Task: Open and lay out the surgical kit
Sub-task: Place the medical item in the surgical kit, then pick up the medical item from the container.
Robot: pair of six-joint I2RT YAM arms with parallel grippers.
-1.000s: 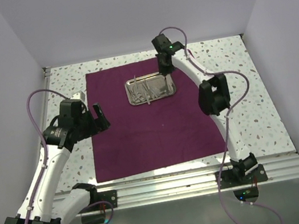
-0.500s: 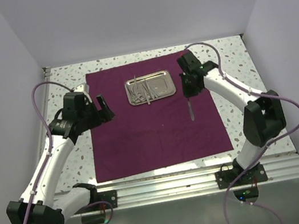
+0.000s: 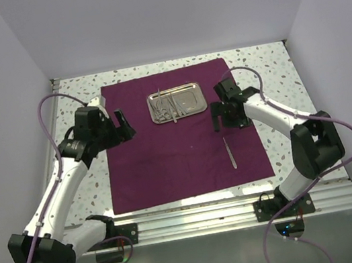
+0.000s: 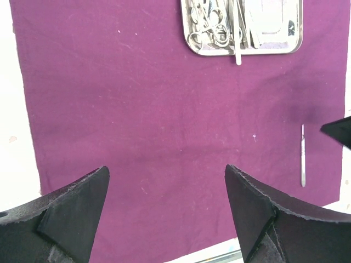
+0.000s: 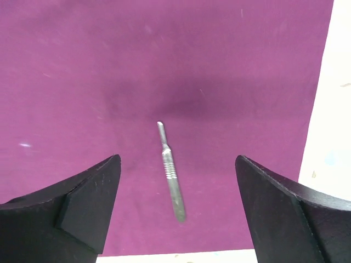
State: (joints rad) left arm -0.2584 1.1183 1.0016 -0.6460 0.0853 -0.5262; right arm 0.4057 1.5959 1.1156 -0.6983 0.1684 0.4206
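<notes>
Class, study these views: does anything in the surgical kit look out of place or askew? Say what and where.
One slim instrument pokes over the near rim of the steel tray, its tip over the purple cloth. The rest lie jumbled inside. The lone handle lies flat on the cloth.

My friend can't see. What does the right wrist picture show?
A thin silver tool lies loose on the purple cloth, between the dark fingers of the open right gripper, touching neither. White table shows at the right edge.
</notes>
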